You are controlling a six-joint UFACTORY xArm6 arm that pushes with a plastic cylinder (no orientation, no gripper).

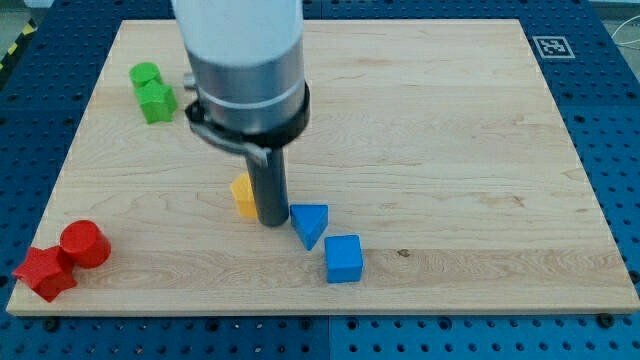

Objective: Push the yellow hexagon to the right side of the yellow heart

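board (450,150): pale wood with fine grain, one small dark knot at lower right
table around board (620,120): blue, dotted with a grid of holes
tag at upper right corner (551,46): black-and-white square pattern
upper-left blocks (152,92): both bright green
lower-left cylinder (85,244): red
lower-left star-like block (43,272): red
block by rod (242,195): yellow-orange
triangular block (310,224): blue
cube (343,259): blue
rod (269,190): dark grey
arm housing (240,50): light silver-grey, black ring below

the rod (270,195) hides most of the yellow block (242,195), shape unclear.
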